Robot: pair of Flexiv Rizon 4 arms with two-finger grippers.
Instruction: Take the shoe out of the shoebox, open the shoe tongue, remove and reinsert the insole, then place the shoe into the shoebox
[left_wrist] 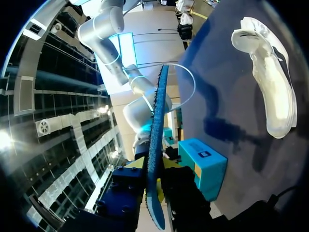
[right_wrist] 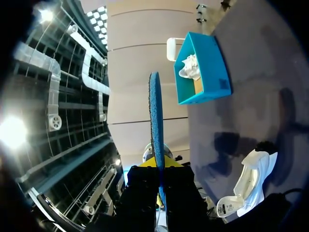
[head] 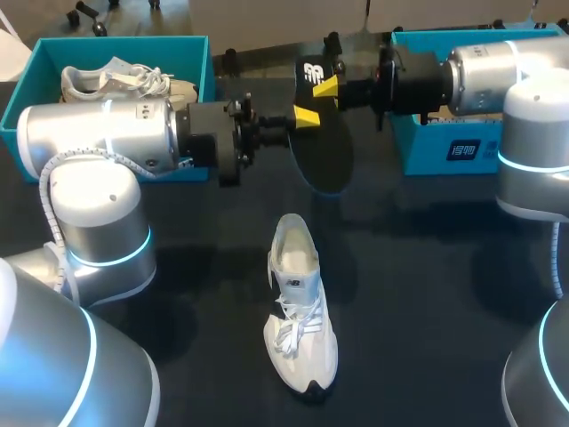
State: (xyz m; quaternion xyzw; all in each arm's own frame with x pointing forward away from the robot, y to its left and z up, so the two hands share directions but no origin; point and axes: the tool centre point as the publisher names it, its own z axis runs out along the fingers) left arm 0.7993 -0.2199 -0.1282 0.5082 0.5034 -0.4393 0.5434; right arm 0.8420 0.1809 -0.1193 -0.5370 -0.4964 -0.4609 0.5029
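The insole [head: 322, 156] [left_wrist: 157, 135] [right_wrist: 155, 106] is up in the air over the far middle of the table [head: 427, 294], a dark sole lying level with a blue face. Only the right pincer grips it. The left pincer [head: 302, 116] [left_wrist: 154, 169] comes in from the left and is closing on one end, a finger on each side but not yet gripping. The right pincer [head: 324, 87] [right_wrist: 158, 170] comes in from the right, just beside the left one, and pinches the same end.

The white shoe [head: 300, 302] [left_wrist: 270, 82] [right_wrist: 246, 186] lies on the table near the middle, nearer than the insole and apart from both boxes. Its toe points to the near edge, its heel to the far side, and its mouth is open.

At the far left stands a teal shoebox [head: 191, 62] [right_wrist: 205, 72] with a second white shoe [head: 124, 80] [right_wrist: 189, 67] lying inside. At the far right stands another teal shoebox [head: 444, 147] [left_wrist: 203, 166]. The right arm covers most of its inside, so I cannot tell what it holds.
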